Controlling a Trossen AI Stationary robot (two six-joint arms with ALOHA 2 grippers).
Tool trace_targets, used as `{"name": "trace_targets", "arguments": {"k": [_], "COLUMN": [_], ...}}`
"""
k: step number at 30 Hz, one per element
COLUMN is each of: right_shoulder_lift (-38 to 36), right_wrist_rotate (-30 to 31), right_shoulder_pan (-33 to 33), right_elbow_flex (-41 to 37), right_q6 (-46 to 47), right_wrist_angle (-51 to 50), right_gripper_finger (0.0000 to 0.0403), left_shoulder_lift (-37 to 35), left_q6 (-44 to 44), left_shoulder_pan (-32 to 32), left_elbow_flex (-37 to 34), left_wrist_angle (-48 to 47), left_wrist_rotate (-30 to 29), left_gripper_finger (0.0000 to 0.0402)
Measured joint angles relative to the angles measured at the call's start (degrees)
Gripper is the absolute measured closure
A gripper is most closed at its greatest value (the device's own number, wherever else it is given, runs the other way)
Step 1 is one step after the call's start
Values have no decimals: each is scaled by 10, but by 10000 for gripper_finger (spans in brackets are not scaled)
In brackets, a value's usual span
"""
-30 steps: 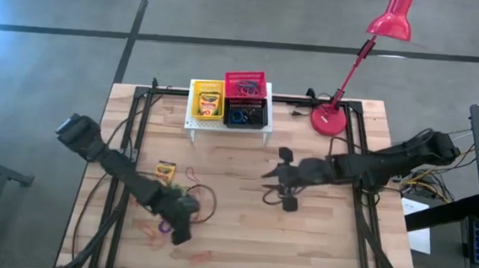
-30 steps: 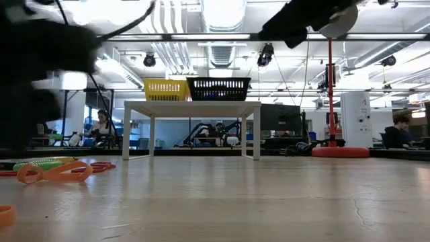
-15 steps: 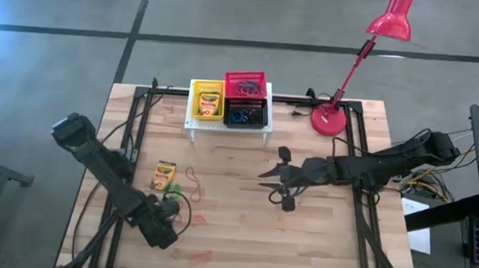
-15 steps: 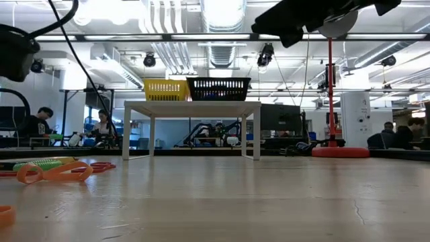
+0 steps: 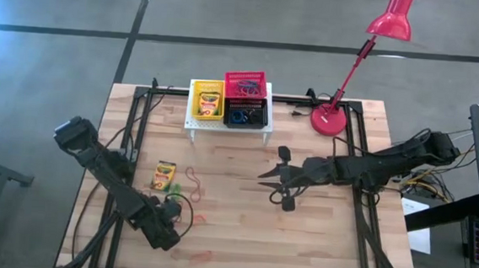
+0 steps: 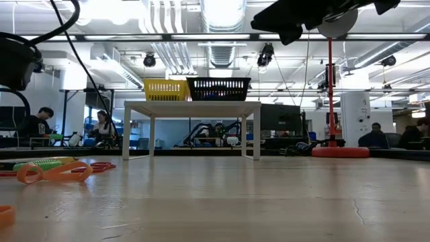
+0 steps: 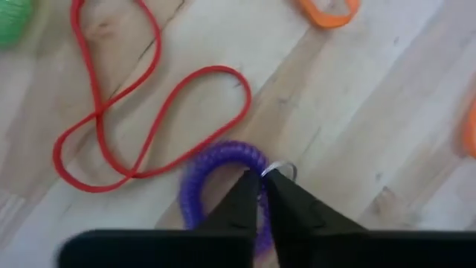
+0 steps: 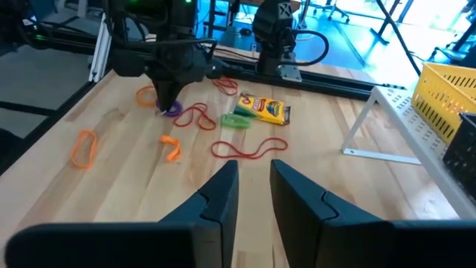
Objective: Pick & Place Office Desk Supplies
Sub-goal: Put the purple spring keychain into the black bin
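The left claw [image 7: 262,186] has just pinched narrow onto the purple coil loop [image 7: 216,167], which lies on the counter [image 5: 316,241] just beside the red loop [image 7: 141,126]; it looks gripped, ready to lift. Across from the red loop, the right claw [image 8: 253,190] waits part-open, holding nothing.
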Motion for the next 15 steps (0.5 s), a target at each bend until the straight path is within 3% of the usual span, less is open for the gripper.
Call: {"name": "trace_targets", "arguments": {"k": [8,15], "right_shoulder_lift": [0,40], "right_wrist_rotate": [0,-25], "right_shoulder_pan": [0,0], "right_elbow_flex": [-1,-9], "right_q6": [14,26], "right_wrist_angle": [2,23], "right_gripper_finger": [329,319], "left_shoulder_lift": [0,0], "left_q6": [69,285], "left_shoulder_pan": [6,65], "left_elbow_flex": [32,50], "left_wrist_angle": [17,119], "left_wrist_rotate": [17,-74], "left_gripper_finger": [399,400]}}
